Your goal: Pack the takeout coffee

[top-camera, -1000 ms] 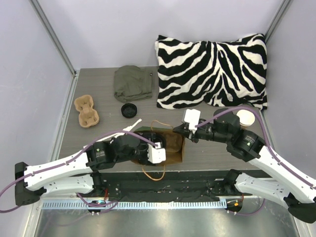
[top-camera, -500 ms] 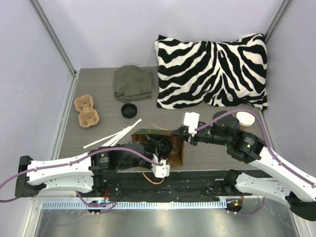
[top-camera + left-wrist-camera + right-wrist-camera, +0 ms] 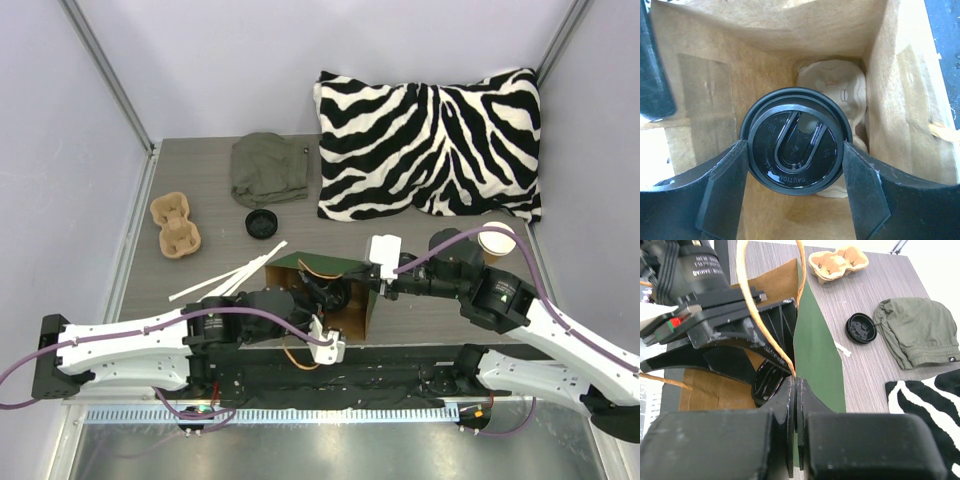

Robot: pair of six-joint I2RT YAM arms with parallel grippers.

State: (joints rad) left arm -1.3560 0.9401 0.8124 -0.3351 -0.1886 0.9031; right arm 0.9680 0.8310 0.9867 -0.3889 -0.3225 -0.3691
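The takeout coffee [image 3: 796, 140] shows its round black lid from above, inside the green bag [image 3: 320, 265] with a brown paper inside [image 3: 705, 100]. My left gripper [image 3: 795, 165] is shut on it, one finger against each side of the lid. A tan pulp piece [image 3: 832, 85] lies beneath the cup at the bag's bottom. My right gripper [image 3: 796, 382] is shut on the bag's rim beside its orange cord handle [image 3: 767, 335], holding the mouth open. The lid [image 3: 767, 385] shows just left of that grip. From above, the left gripper [image 3: 318, 300] reaches into the bag and the right gripper [image 3: 375, 283] pinches its right edge.
A tan pulp cup tray [image 3: 175, 222], a loose black lid [image 3: 262, 223] and a crumpled olive cloth [image 3: 268, 168] lie at the back left. White sticks [image 3: 225, 272] lie left of the bag. A zebra pillow [image 3: 430, 145] fills the back right, with a lidless tan cup [image 3: 497, 240] in front of it.
The bag's mouth has been pulled up and open, its green side now showing. My left gripper has kept hold of the coffee inside the bag.
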